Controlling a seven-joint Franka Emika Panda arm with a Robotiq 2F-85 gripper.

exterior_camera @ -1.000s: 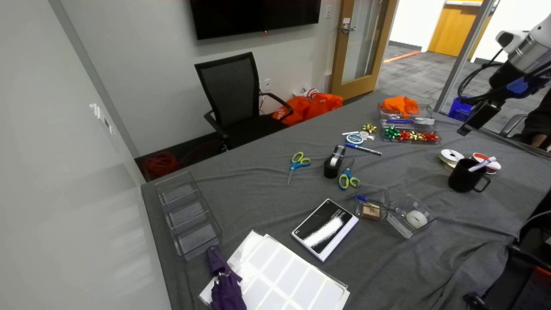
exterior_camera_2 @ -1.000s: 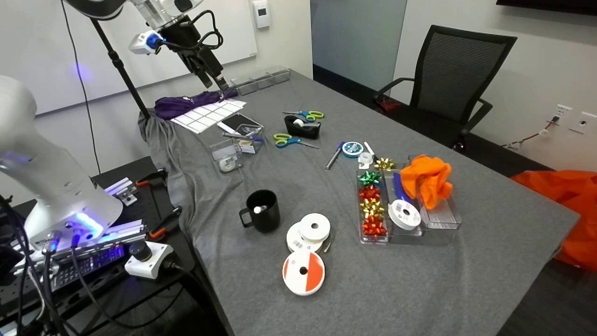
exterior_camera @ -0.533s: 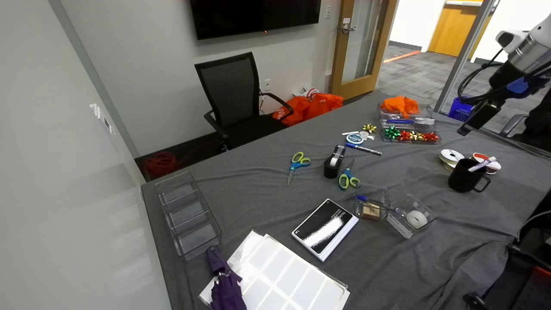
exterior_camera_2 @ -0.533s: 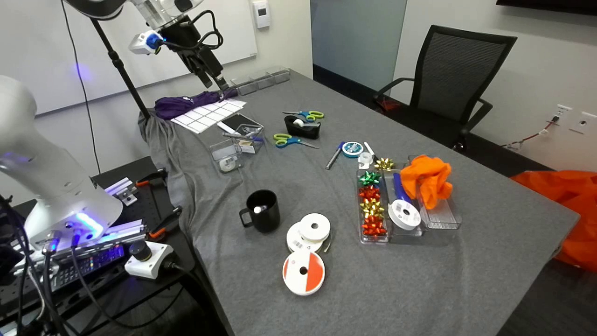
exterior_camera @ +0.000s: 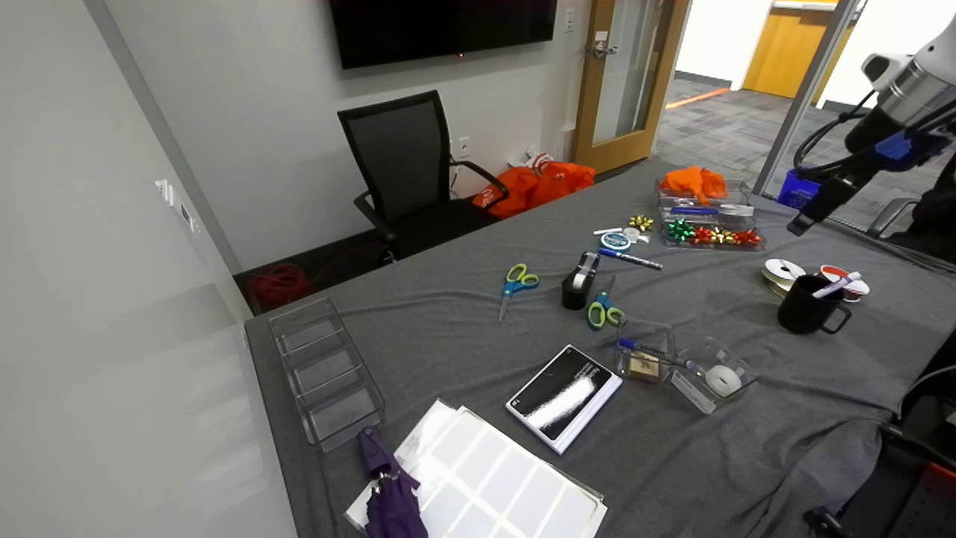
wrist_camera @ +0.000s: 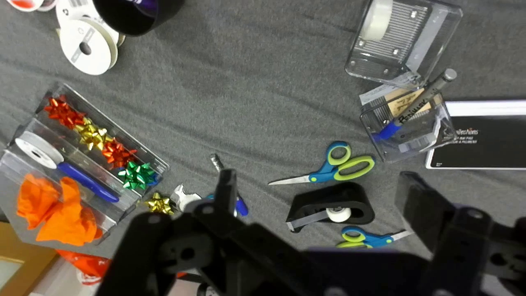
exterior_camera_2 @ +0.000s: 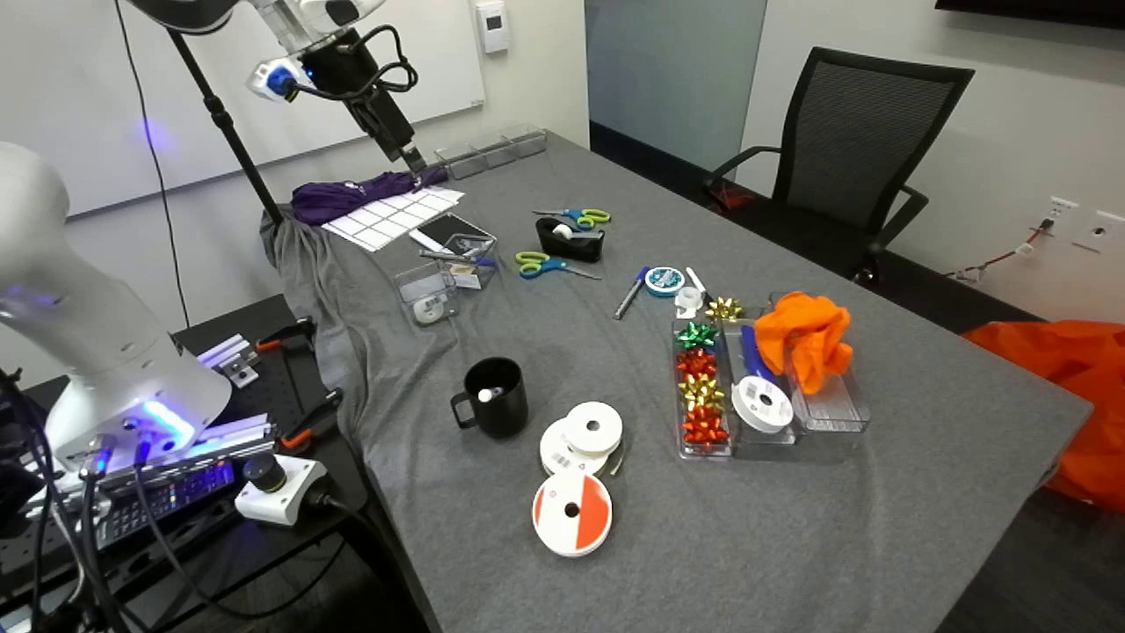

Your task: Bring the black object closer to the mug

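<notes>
The black object was a tape dispenser (wrist_camera: pixel 324 199), only one, low and long, with one rounded end. In its hollow sat a small white roll (wrist_camera: pixel 338 214), and a pale strip (wrist_camera: pixel 311 218) reached from it to the other end. The dispenser stood upright on the gray cloth (exterior_camera_2: pixel 791 527), between one pair of scissors (wrist_camera: pixel 327 173) and a second pair (wrist_camera: pixel 374 239), so two pairs in all, both with blue and green handles. From the mug (exterior_camera_2: pixel 505 418) it was well apart. The mug was also single, black, with one handle, and one marker (exterior_camera: pixel 835 285) leaned in it. Near the mug I counted, in an exterior view, three ribbon spools (exterior_camera_2: pixel 606 435): two white ones, one lying partly upon the other, and one orange-and-white spool (exterior_camera_2: pixel 571 532). A fourth spool (exterior_camera_2: pixel 778 413) was in a clear compartment (wrist_camera: pixel 78 152). The shiny bows (exterior_camera_2: pixel 700 391) were five: four in a row in the next compartment, and one gold bow (exterior_camera_2: pixel 724 309) just outside. Of small clear containers (wrist_camera: pixel 411 31) there were two, and in one of them was another white roll (wrist_camera: pixel 377 18). The gripper (wrist_camera: pixel 318 187) hung above the cloth, released, with its two fingers (wrist_camera: pixel 227 191) spread wide apart.
</notes>
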